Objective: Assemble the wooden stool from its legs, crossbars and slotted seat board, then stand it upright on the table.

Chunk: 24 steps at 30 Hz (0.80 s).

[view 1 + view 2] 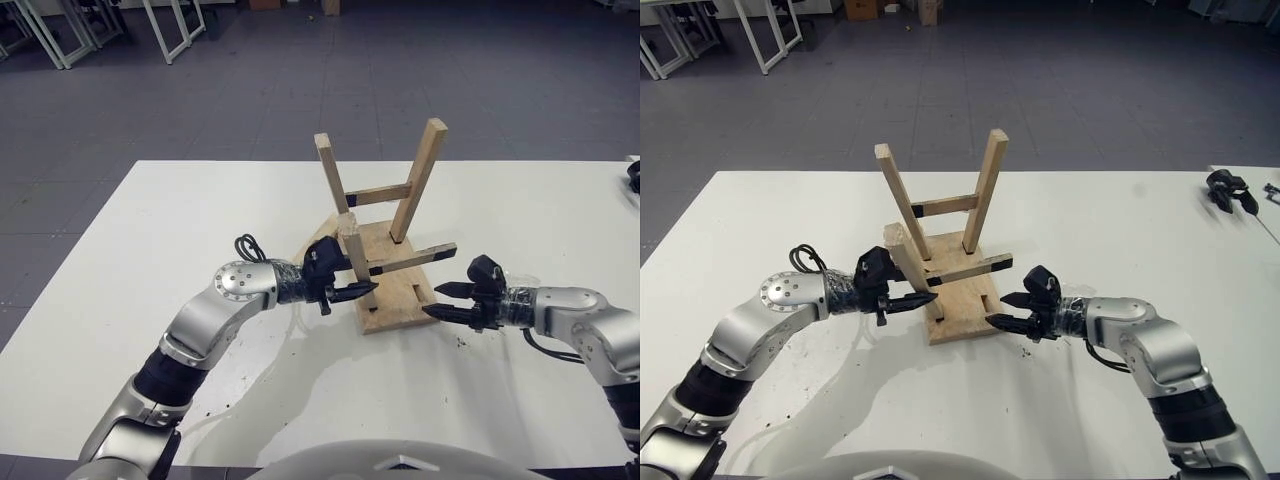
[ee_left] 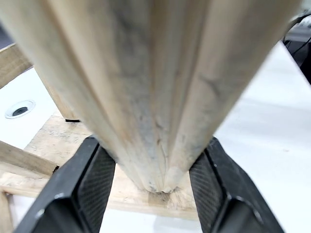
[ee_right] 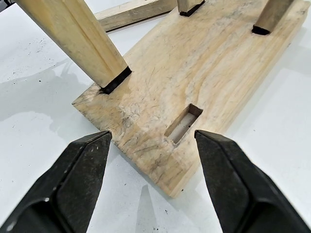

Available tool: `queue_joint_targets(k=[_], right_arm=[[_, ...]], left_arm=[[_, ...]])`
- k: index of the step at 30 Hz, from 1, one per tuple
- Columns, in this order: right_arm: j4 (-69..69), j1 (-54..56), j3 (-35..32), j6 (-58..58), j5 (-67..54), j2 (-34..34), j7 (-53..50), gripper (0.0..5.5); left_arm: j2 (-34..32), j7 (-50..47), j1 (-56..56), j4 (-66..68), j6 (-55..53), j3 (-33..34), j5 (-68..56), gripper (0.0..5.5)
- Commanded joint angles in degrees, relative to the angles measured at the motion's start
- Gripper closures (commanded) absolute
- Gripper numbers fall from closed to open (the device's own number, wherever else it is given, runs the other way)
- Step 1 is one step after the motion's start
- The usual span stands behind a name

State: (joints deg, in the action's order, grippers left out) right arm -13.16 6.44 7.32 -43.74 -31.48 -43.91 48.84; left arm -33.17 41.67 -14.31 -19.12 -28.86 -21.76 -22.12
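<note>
The slotted seat board (image 1: 400, 295) lies flat on the white table (image 1: 150, 250), with the stool upside down on it. Two legs (image 1: 421, 178) rise from its far side, joined by a crossbar (image 1: 380, 194). A third leg (image 1: 355, 262) stands at the near left corner, and a crossbar (image 1: 415, 260) runs from it to the right. My left gripper (image 1: 358, 291) is shut on this leg low down, its fingers (image 2: 95, 179) pressed to both sides. My right gripper (image 1: 440, 301) is open just off the board's near right corner, where an empty slot (image 3: 183, 124) shows.
A black object (image 1: 1228, 190) lies at the table's far right edge. The table's near edge runs close below both arms. Bare table spreads to the left and right of the stool. Metal furniture frames (image 1: 170, 25) stand on the floor far behind.
</note>
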Motion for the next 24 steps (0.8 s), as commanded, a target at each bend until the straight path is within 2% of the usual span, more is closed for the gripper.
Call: queue_joint_targets(k=[1,10,14,20,24], right_arm=[[-0.4,-0.8,-1.6,-0.7,0.7,0.3,-1.1,2.35],[2.5,1.4,-1.1,-0.5,1.9,-0.1,-0.2,2.35],[2.6,1.5,-1.1,-0.6,2.0,0.5,-0.5,2.35],[2.4,1.2,-1.5,-0.9,2.3,1.1,-0.6,2.35],[2.6,1.3,-1.6,-0.9,2.5,1.5,-0.7,2.35]], left_arm=[[-3.6,-7.3,9.6,5.8,-5.3,-9.5,13.8,3.4],[-0.2,-14.7,11.9,7.6,-4.8,-11.3,15.5,3.4],[-0.6,-14.2,10.1,6.1,-3.2,-8.3,13.9,3.4],[-0.9,-10.7,1.1,0.0,-3.9,-2.2,10.7,3.4],[-0.1,-9.3,0.0,0.9,-2.6,-2.4,11.8,3.4]])
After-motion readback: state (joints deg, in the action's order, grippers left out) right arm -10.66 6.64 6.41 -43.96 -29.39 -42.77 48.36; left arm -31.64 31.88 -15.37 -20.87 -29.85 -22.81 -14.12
